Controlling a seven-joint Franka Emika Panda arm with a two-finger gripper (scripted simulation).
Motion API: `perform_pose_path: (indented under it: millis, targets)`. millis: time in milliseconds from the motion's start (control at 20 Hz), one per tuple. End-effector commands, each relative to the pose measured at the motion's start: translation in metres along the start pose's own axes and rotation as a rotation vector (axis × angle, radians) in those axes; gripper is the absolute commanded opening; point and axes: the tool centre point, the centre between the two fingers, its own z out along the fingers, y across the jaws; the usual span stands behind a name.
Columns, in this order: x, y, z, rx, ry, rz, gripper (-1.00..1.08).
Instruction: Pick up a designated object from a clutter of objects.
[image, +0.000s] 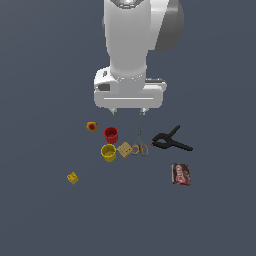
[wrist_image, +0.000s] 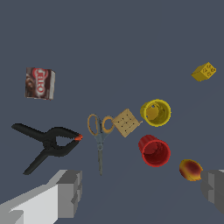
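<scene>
The red ribbed cup (image: 111, 134) stands upright on the dark floor, open end up, and it also shows in the wrist view (wrist_image: 154, 151). The yellow cup (image: 108, 152) (wrist_image: 155, 112) stands just beside it. My gripper (image: 128, 111) hangs above the clutter, open and empty, apart from every item. In the wrist view the gripper (wrist_image: 140, 192) shows its two grey fingertips (wrist_image: 68, 192) set wide apart, with the red cup between them and lower down in the scene.
A tan block (image: 124, 149) (wrist_image: 126, 122) and scissors (image: 140, 144) (wrist_image: 99, 135) lie beside the cups. A black clamp (image: 171, 140) (wrist_image: 46, 144) and a dark brown box (image: 180, 174) (wrist_image: 39, 83) lie toward the exterior view's right. An orange piece (image: 91, 126) (wrist_image: 190, 169) and a yellow brick (image: 72, 177) (wrist_image: 204, 71) lie toward its left.
</scene>
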Motion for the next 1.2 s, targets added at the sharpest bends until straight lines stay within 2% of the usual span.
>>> perform_pose_path:
  millis: [0, 650, 1150]
  targets:
    - [0.000, 0.000, 0.000, 0.000, 0.000, 0.000, 1.00]
    - [0.004, -0.003, -0.006, -0.019, 0.020, -0.001, 1.00]
    - [0.004, 0.010, 0.022, -0.014, 0.027, -0.009, 1.00]
